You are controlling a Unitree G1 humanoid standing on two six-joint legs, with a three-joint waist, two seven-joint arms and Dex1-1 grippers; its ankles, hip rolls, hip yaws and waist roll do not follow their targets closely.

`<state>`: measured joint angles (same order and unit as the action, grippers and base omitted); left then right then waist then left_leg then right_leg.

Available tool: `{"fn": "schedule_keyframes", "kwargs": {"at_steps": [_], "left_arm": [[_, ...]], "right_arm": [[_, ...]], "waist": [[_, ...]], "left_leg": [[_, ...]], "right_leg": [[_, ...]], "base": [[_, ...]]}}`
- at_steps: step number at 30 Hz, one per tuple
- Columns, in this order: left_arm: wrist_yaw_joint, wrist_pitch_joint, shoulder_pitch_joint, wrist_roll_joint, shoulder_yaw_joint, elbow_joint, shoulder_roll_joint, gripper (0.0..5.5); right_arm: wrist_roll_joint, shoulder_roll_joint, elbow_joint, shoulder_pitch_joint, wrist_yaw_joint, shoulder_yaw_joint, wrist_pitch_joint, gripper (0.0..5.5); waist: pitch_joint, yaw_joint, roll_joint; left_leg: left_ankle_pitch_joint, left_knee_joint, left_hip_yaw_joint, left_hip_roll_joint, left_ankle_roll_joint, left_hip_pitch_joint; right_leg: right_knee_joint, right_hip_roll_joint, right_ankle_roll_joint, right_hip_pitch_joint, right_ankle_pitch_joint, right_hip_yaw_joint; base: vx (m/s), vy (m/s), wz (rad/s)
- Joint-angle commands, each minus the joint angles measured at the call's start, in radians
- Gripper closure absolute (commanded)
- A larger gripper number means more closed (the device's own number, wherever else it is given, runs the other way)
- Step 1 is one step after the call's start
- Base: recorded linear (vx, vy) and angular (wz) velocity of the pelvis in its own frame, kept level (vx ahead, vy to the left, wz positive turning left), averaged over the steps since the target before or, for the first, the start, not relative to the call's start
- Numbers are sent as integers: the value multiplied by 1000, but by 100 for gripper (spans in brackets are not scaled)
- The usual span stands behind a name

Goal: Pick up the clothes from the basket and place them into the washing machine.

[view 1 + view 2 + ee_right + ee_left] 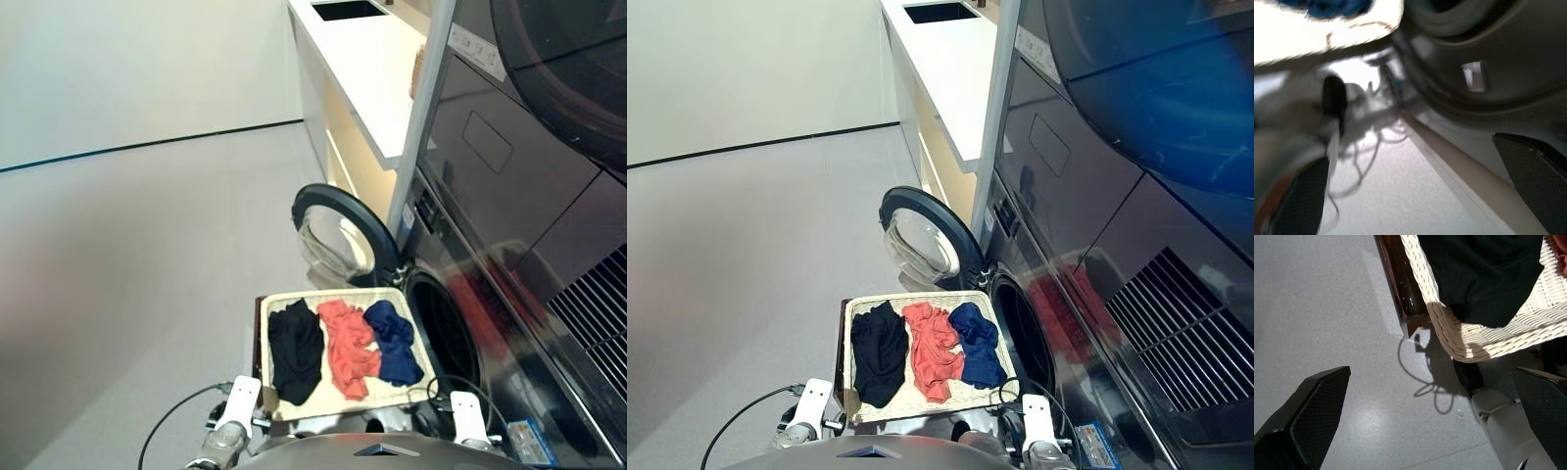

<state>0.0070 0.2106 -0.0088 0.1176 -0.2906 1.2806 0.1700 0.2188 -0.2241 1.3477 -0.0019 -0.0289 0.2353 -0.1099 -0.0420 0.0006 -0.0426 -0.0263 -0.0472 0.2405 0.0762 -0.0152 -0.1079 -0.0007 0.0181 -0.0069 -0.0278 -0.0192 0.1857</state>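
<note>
The cream wicker basket point(333, 295) sits on a dark stand in front of the washing machine point(509, 284). Three garments lie in it side by side: black point(295, 351), orange-red point(349, 348) and navy blue point(394, 341). The machine's drum hole point(446, 328) is uncovered, and its porthole door point(338, 235) is swung open beyond the basket. My left gripper point(1430, 431) is open and empty, low over the floor by the basket's near left corner point(1464, 338). My right gripper point(1415, 196) is open and empty, low beside the machine's front, under the navy garment point(1332, 7).
A white counter point(362, 69) with a sink runs along the far wall. Above the machine sits a dark appliance with a larger round window point(568, 69). A vent grille point(598, 313) is at the right. A black cable point(167, 421) loops over the grey floor point(127, 274).
</note>
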Motion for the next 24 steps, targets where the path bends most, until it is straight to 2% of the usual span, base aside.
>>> {"fn": "schedule_keyframes", "kwargs": {"at_steps": [1, 9, 14, 24], "left_arm": [[0, 21, -45, -1, 8, 11, 13, 0], [2, -3, -51, 8, 34, 52, 6, 0], [18, 5, -53, 1, 31, 44, 5, 0], [32, 16, -84, 68, 8, -10, -6, 0]], "right_arm": [[-4, 16, 15, -58, 2, 14, -15, 0], [-61, 17, -9, -75, -11, 50, -13, 0], [48, 28, -69, -69, 8, 33, -37, 0], [-10, 31, -209, -90, 5, 147, -55, 0]], "waist": [[6, -8, 62], [13, -4, 65], [11, -7, 67], [0, -5, 72]], "left_leg": [[49, -40, -17, -30, -19, -1], [42, -40, -19, -34, -13, -14], [38, -40, -14, -36, -12, -18], [36, -40, -15, -45, -8, -2]], "right_leg": [[-87, 74, 106, -77, -47, -45], [-87, 74, 104, -88, -46, -54], [-87, 76, 106, -89, -47, -57], [-87, 86, 113, -72, -56, -59]], "base": [[0, 0, 0], [0, 0, 0], [0, 0, 0], [0, 0, 0]]}}
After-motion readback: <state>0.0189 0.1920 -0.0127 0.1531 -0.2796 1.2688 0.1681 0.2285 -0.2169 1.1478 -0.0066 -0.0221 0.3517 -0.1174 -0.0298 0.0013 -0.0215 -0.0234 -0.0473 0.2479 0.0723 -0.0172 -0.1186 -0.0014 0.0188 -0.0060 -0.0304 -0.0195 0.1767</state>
